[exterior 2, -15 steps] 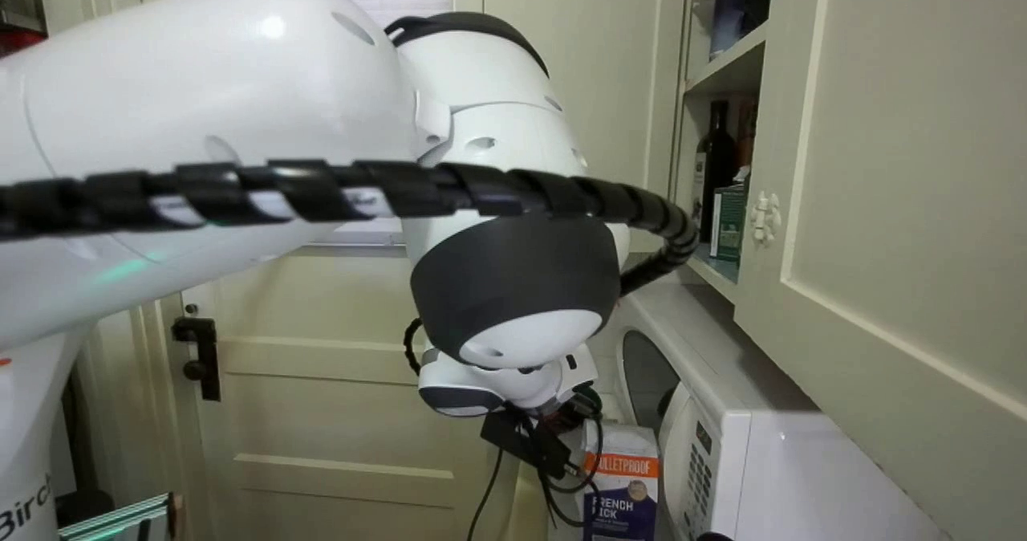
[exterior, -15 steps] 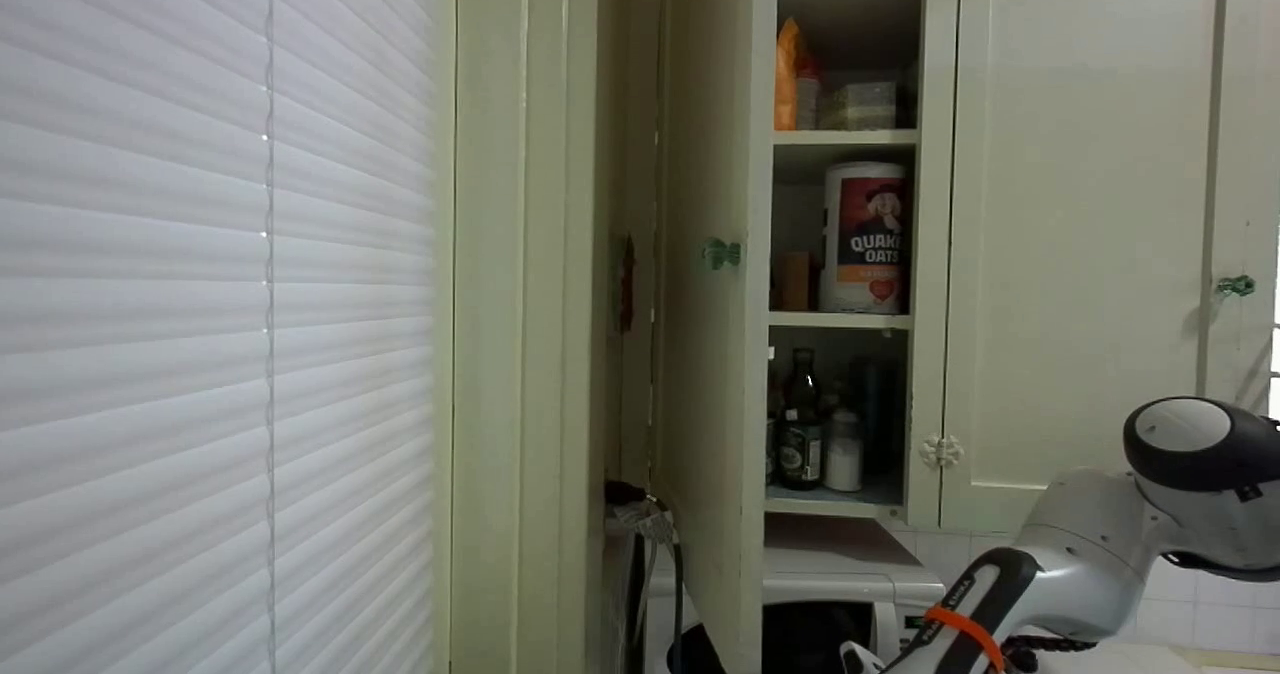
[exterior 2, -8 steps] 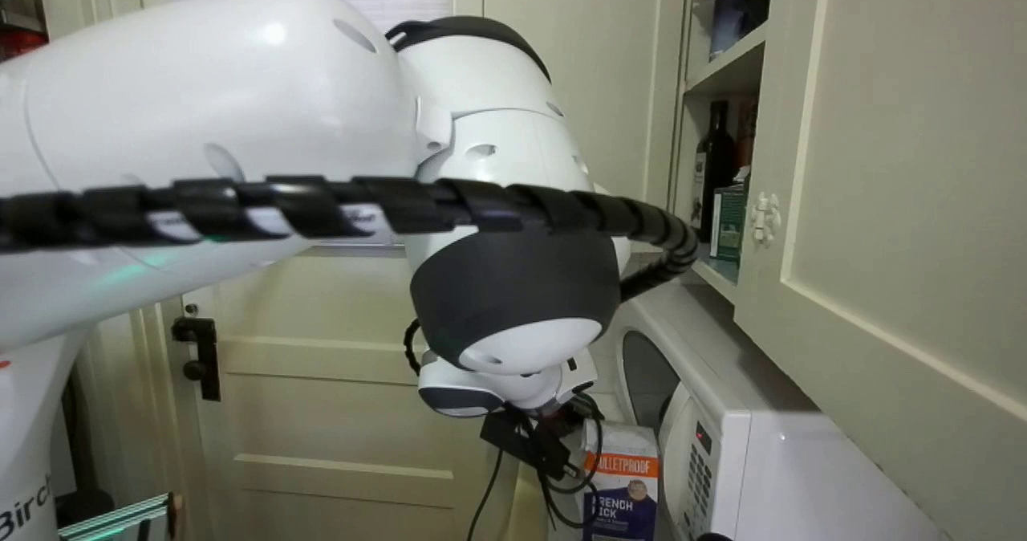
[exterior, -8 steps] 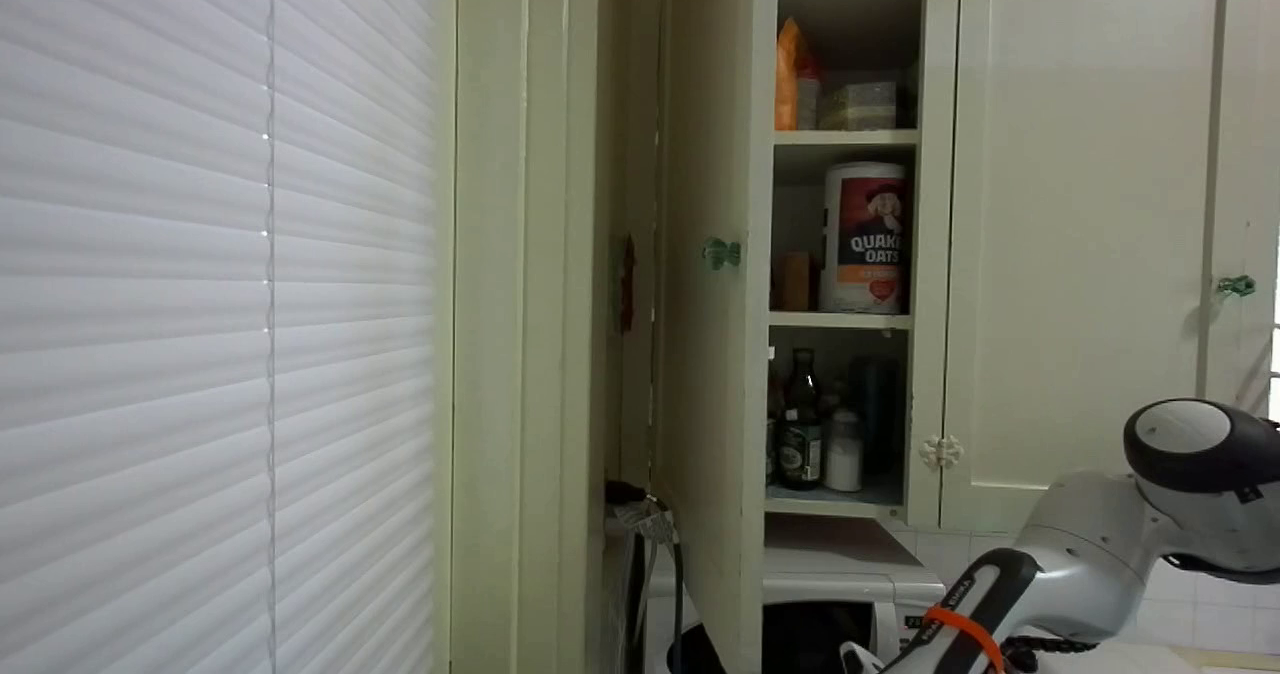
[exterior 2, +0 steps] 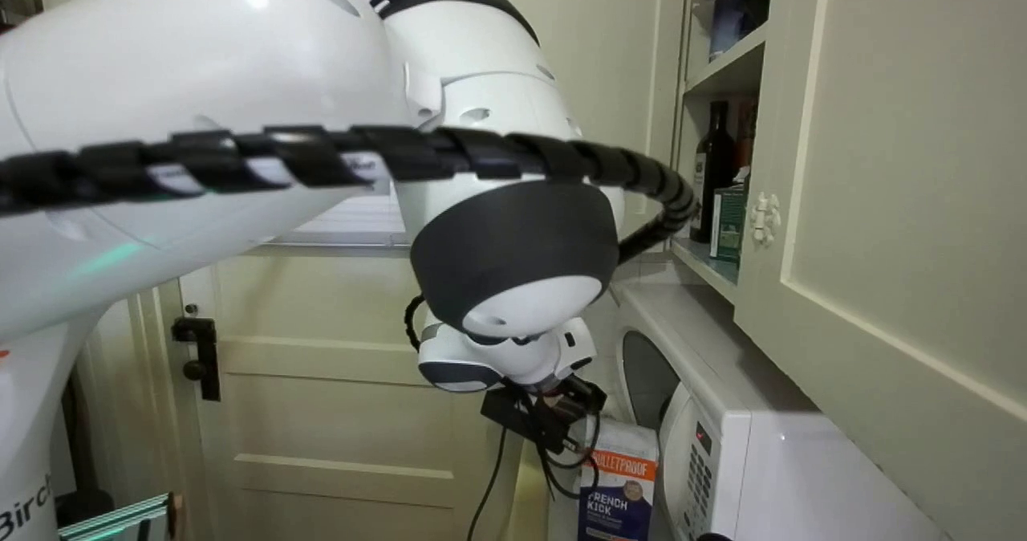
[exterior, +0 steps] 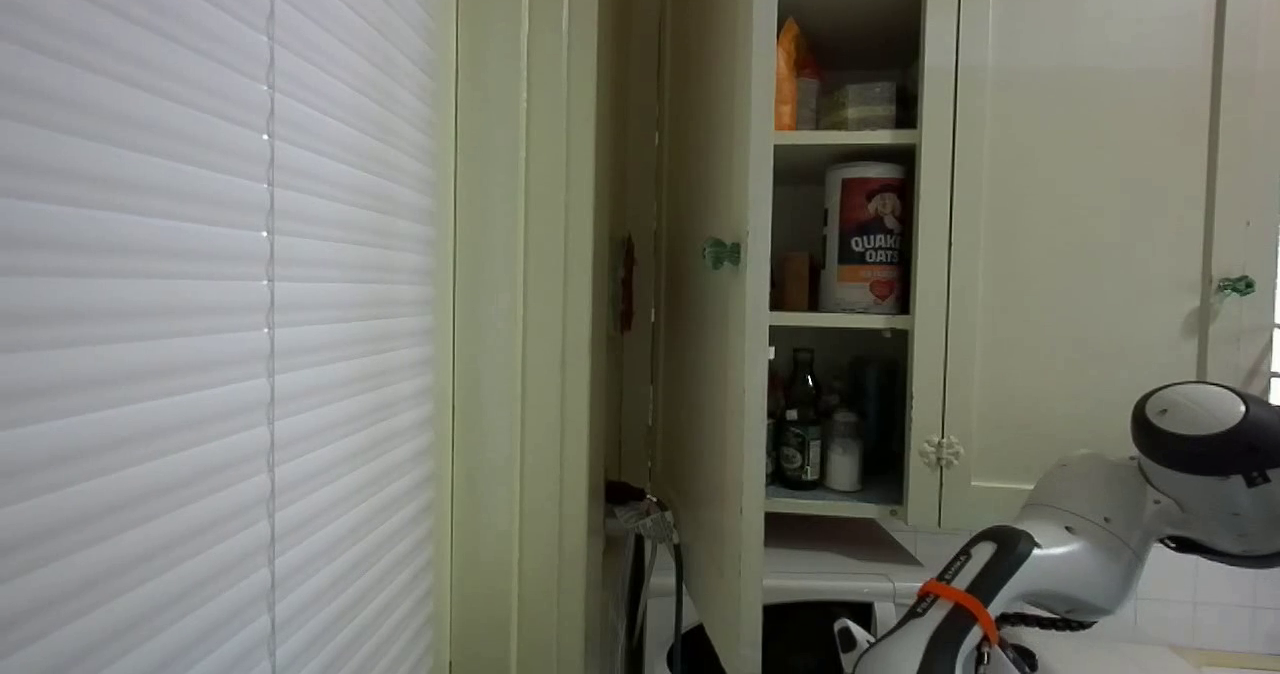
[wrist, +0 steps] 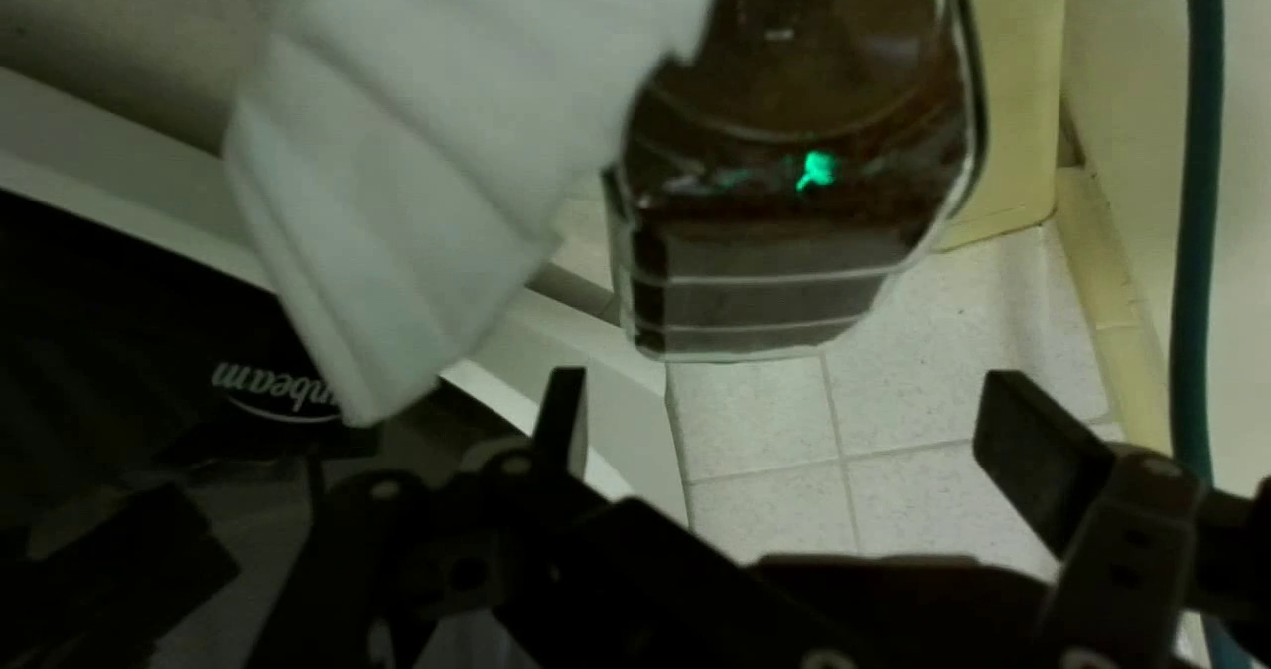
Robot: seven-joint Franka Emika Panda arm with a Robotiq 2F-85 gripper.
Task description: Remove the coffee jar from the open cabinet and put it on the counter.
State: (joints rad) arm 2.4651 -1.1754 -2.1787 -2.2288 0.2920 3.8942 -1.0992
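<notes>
Hand (wrist: 782,416), wide gap between fingertips (wrist: 1033,451), clear of coffee jar (wrist: 775,252) edge

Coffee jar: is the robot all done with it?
Done, it seems: the coffee jar is out of the cabinet, near the microwave. In hand: nothing; the tool is open. Left: maybe just moving away, but what's under the jar is hidden.

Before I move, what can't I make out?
Wrist view: dark jar, cut off by top edge, partly behind blurred white thing.
In an exterior view: French Kick package, base cut off by bottom edge.
In an exterior view: lowest cabinet shelf, back lost in shadow behind bottles.
</notes>
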